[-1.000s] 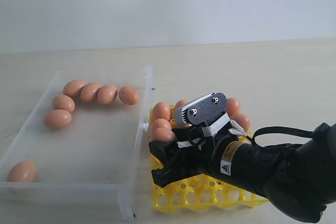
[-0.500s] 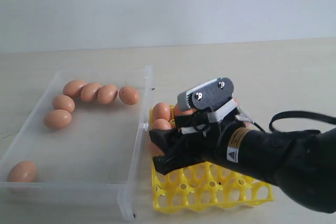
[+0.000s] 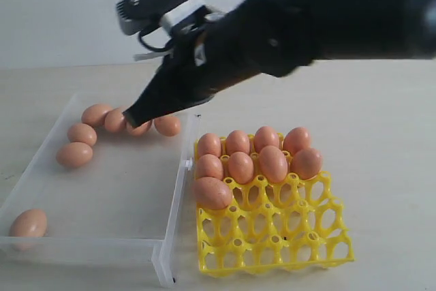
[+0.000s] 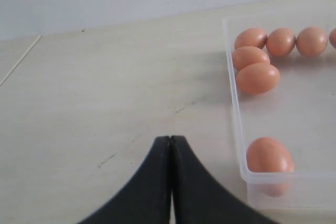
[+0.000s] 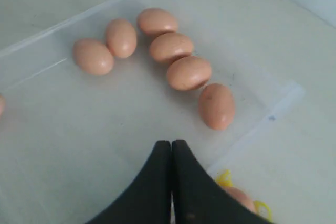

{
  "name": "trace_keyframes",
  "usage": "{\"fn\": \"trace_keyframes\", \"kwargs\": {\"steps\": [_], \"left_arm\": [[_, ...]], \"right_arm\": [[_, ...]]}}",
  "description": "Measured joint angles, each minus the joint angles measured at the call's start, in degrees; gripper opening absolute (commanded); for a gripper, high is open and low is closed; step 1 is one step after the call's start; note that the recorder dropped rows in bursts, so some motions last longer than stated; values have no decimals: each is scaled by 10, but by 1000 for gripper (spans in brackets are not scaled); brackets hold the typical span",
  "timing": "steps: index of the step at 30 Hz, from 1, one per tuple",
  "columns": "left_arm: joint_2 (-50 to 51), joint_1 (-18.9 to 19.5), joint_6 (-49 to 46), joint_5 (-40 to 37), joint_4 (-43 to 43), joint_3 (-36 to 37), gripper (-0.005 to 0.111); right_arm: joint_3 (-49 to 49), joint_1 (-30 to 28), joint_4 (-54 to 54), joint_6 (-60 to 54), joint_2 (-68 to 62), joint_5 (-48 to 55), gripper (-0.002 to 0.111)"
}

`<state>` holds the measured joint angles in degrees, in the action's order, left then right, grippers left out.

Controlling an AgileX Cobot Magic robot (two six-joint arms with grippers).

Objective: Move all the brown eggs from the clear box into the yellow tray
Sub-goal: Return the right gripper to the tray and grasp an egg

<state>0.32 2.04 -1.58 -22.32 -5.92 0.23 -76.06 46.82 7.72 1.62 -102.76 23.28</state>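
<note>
Reach for another of the eggs [image 5: 189, 73]
The right pincer [image 5: 170, 144] hung over the box [image 3: 178, 189], tips together and empty; it would likely need to open, then lower onto 1 egg.

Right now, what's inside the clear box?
Seven brown eggs: six grouped at the far end, one alone in the near corner. The right gripper partly covers two in the exterior view.
</note>
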Motion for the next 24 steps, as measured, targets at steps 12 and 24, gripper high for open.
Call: {"fn": "trace_keyframes", "kwargs": {"steps": [12,24], "left_arm": [[0,0,0,0,0,0,0],[0,0,0,0,0,0,0]], "right_arm": [[-359,28,-202,-359,-288,203,70],[-500,30,-229,-406,-416,183,70]]}}
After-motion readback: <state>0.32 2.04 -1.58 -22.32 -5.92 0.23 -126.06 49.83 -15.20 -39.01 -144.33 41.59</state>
